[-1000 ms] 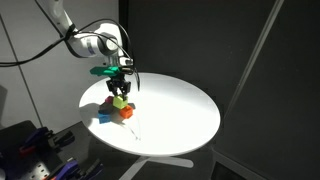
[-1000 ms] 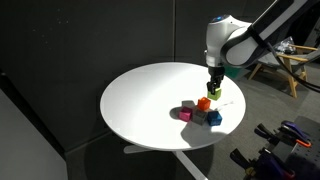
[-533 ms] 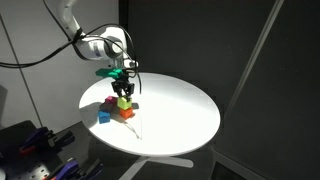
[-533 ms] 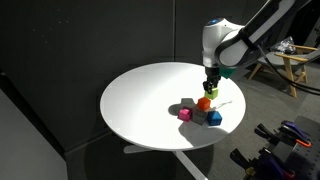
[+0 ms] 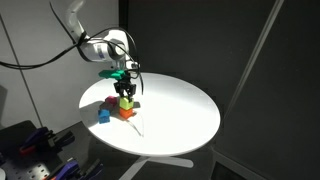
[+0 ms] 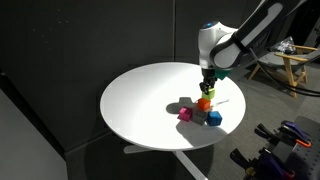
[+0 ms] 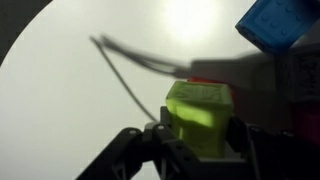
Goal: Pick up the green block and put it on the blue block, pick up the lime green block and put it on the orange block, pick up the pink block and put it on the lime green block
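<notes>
Lime green block (image 7: 200, 118) clamped between your fingers (image 7: 152, 145), directly over orange block (image 7: 210, 82), blue block (image 7: 280, 30) at 2 o'clock.

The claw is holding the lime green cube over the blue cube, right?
No: the gripper holds the lime green block over the orange block, not the blue block, which sits apart, as an exterior view shows.
</notes>
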